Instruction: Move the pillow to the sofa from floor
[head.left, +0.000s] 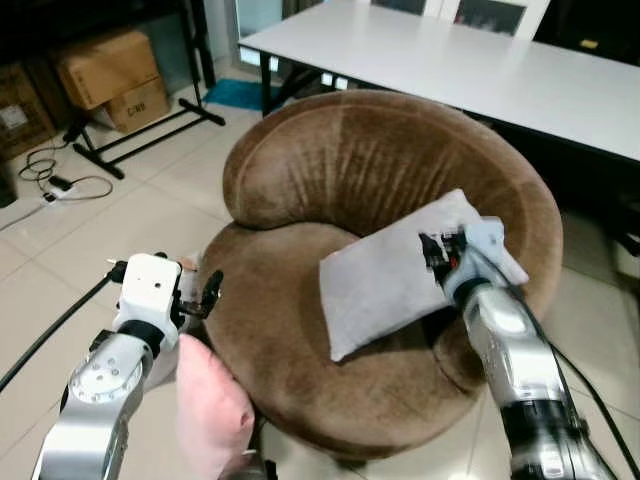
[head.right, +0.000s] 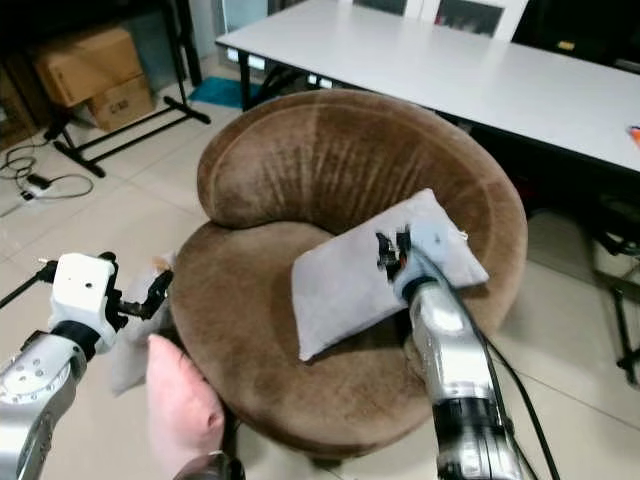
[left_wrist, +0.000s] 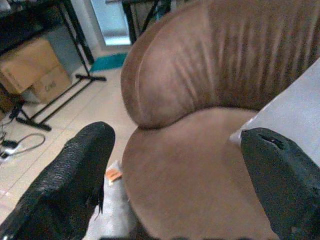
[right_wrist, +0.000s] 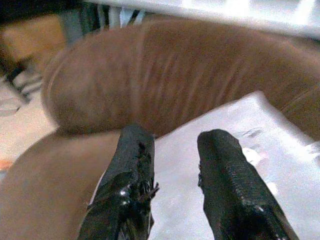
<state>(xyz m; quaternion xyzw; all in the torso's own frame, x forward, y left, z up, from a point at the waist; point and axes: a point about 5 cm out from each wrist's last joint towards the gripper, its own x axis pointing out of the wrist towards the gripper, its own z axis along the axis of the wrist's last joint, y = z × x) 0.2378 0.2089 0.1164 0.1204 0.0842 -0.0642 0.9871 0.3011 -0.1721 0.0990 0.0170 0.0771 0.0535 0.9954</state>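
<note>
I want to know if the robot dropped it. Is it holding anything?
No. The right pincer hovers open over the grey pillow on the brown sofa; the left pincer is open, holding nothing.

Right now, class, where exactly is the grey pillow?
The grey pillow lies on the seat of the round brown sofa chair, leaning against its backrest on the robot's right, with the right gripper over it.

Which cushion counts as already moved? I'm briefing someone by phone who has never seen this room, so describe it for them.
Find the round brown velvet armchair in front of the long white table. On its seat, leaning against the right side of the backrest, lies a flat pale grey rectangular pillow, with the right pincer over it. The other cushion, a pink one, is down beside the chair's front left.
</note>
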